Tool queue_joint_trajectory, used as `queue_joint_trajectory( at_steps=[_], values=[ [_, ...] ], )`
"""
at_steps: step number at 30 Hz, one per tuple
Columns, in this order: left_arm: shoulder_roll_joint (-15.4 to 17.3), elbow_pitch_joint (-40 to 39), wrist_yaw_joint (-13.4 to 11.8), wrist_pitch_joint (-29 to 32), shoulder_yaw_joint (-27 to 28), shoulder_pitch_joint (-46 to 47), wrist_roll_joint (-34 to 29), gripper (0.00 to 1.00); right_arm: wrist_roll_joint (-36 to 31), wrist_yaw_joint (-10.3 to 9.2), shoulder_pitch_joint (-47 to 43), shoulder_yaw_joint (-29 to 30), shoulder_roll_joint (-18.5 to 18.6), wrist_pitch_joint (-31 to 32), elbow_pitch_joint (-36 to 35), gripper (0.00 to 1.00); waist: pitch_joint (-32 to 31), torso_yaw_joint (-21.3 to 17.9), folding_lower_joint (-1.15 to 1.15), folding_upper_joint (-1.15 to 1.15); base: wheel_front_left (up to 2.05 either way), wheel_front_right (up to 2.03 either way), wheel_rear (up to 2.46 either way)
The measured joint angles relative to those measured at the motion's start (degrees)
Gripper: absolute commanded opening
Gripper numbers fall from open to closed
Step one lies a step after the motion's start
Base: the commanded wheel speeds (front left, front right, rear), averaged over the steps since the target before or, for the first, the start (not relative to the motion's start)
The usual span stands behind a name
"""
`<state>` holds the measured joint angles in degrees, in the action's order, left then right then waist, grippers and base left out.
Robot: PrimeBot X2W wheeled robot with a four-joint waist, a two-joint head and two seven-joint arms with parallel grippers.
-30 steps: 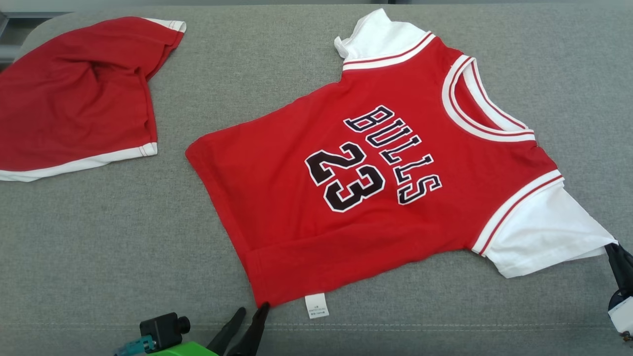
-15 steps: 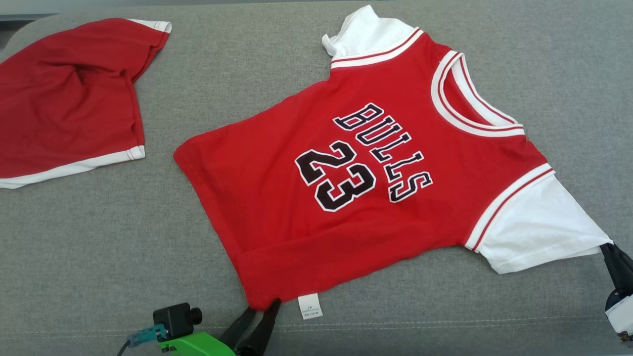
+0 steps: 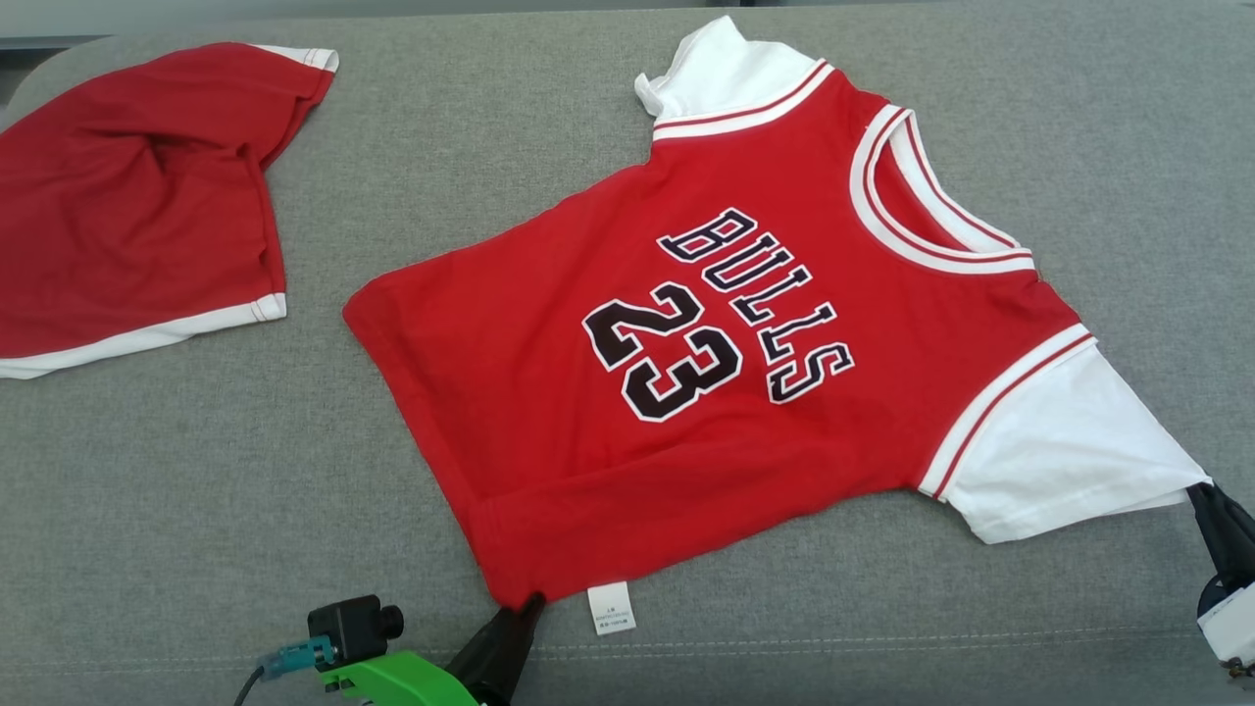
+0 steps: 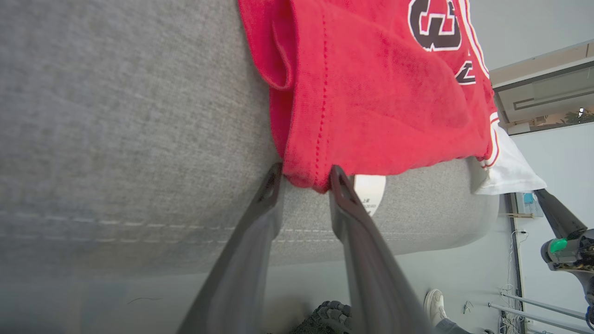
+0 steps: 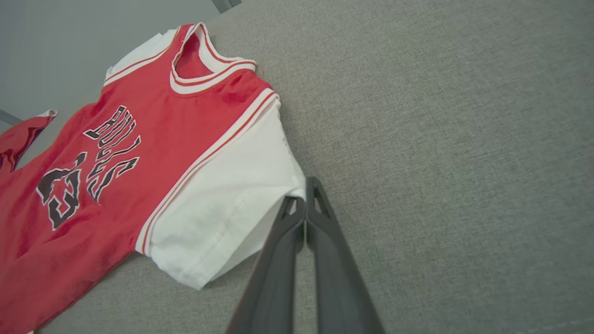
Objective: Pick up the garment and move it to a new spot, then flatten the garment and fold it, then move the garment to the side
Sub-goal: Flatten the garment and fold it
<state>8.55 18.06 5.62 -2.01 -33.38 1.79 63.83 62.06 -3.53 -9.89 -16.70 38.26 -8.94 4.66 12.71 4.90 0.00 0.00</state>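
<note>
On the grey cushion [image 3: 196,471] the jersey [image 3: 529,412] is lying spread. The right end effector [image 5: 304,185] is pinching its sleeve taut for flattening. The left end effector [image 4: 304,177], half-narrow, is straddling its hem corner.

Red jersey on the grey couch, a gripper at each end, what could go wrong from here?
The left gripper straddles just the tip of the hem corner, so it could slip free. The right gripper pinches only the edge of the white sleeve; lifting may stretch it or lose it.
</note>
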Motion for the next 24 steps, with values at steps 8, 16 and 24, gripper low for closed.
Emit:
queue_joint_trajectory(
  at_steps=[8,16,24],
  values=[
    [-0.5,0.6,0.4,-0.1,0.2,0.1,0.4,0.10,0.0,0.00,0.0,-0.2,0.0,0.0,0.0,0.00,-0.2,-0.1,0.00,0.00,0.00,0.00,0.00],
    [-0.6,0.8,0.5,-0.1,0.0,0.3,0.8,0.00,0.0,0.00,0.0,-0.3,0.0,0.3,0.1,0.00,0.1,-0.5,0.00,0.00,0.00,0.00,0.00],
    [-0.4,-2.7,1.0,-0.1,-1.0,-0.2,1.1,0.00,0.0,0.00,-0.1,-0.2,0.0,0.4,0.4,0.00,0.4,-0.3,0.00,0.00,0.00,0.00,0.00]
  ],
)
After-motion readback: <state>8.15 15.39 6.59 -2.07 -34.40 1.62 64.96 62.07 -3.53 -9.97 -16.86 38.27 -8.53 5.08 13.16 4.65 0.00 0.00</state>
